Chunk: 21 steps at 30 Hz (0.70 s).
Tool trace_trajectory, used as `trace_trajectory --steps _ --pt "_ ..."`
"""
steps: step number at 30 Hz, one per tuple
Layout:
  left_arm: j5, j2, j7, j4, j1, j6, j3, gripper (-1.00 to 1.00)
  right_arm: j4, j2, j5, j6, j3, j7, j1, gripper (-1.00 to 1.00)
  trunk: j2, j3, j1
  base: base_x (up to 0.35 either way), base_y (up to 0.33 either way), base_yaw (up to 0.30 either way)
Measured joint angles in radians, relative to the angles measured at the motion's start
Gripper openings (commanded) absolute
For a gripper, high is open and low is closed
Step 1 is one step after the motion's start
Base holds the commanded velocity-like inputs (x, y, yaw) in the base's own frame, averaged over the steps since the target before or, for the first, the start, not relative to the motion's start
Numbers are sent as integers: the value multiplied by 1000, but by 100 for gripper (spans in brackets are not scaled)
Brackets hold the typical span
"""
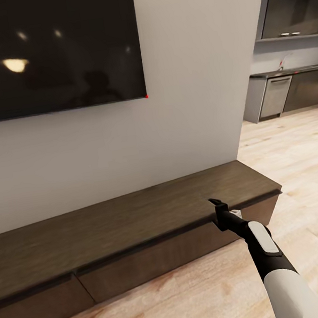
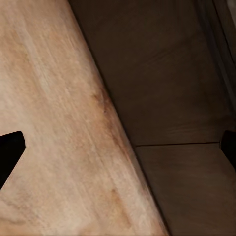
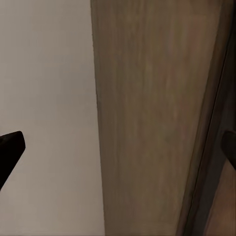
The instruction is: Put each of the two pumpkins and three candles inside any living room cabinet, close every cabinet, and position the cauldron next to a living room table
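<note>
Wall (image 1: pixel 188 75): pale grey, rising straight behind the cabinet; it ends at a corner on the right, beyond which a kitchen opens.
Floor (image 1: pixel 300 160): light wood planks, running in front of the cabinet and on past the wall's corner.
Television (image 1: pixel 49 48): large dark screen mounted on the wall above the cabinet, with ceiling lights mirrored in it.
Cabinet (image 1: pixel 136 217): long, low, dark-brown unit set against the wall under the television; its flat top is bare, and both wide drawer fronts sit flush, with a seam between them.
Kitchen units (image 1: pixel 290 91): grey, well apart at the far right, with dark upper cupboards above.
Right gripper (image 1: pixel 220 210): black, on a white forearm, held at the cabinet's front top edge near its right end; both fingertips sit at opposite edges of the right wrist view, so the jaws stand wide, holding nothing.
Left gripper (image 2: pixel 118 150): jaws likewise spread wide and empty, facing the floor and the drawer fronts' seam.
</note>
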Motion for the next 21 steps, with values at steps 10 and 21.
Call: trace_trajectory --steps 10,21 --pt "-3 -12 2 8 2 -1 23 100 4 -3 2 1 -15 -2 -1 100 0 -16 0 0 0 0" --pt "-3 -17 -3 9 2 -9 23 100 7 -10 -1 1 -16 -1 -2 100 0 -31 0 6 -15 0"
